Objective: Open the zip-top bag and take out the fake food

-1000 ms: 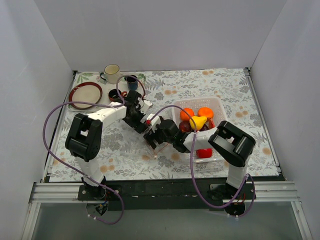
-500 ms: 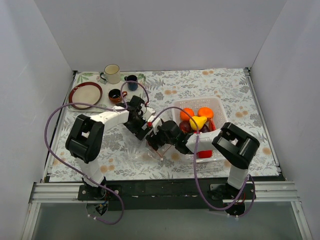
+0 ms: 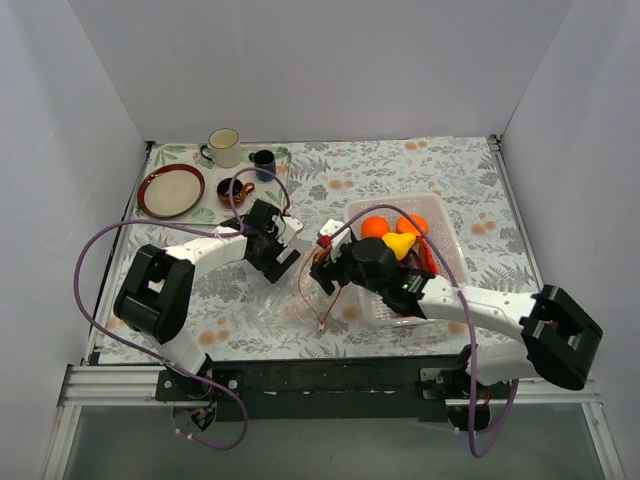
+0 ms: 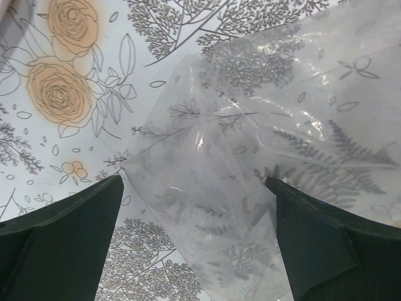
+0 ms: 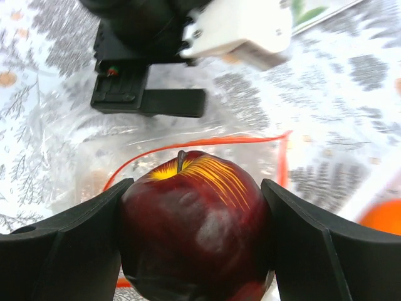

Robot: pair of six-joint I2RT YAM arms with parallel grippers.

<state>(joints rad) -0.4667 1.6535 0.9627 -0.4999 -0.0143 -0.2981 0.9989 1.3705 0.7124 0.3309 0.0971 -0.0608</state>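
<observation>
The clear zip-top bag [image 3: 293,306] lies crumpled on the flowered cloth, its orange-red zip strip [image 5: 207,141] open in a loop. My right gripper [image 5: 194,232] is shut on a dark red toy apple [image 5: 200,213] with yellow streaks, held just above the bag's mouth. My left gripper [image 4: 194,251] is open, its fingers spread over the bag's clear film [image 4: 250,163], and stands just left of the right gripper [image 3: 326,268] in the top view. Two orange balls [image 3: 375,226] and a yellow pear piece [image 3: 398,243] lie in the white basket [image 3: 436,207].
A cream mug [image 3: 223,147], a dark blue mug [image 3: 263,163], a small brown mug [image 3: 231,188] and a brown plate [image 3: 171,190] stand at the back left. White walls close in three sides. The basket sits right of the bag.
My right arm has swung its elbow out to the right, and its gripper has risen up out of the bag's mouth. My left gripper has moved a little nearer and lower over the bag.
</observation>
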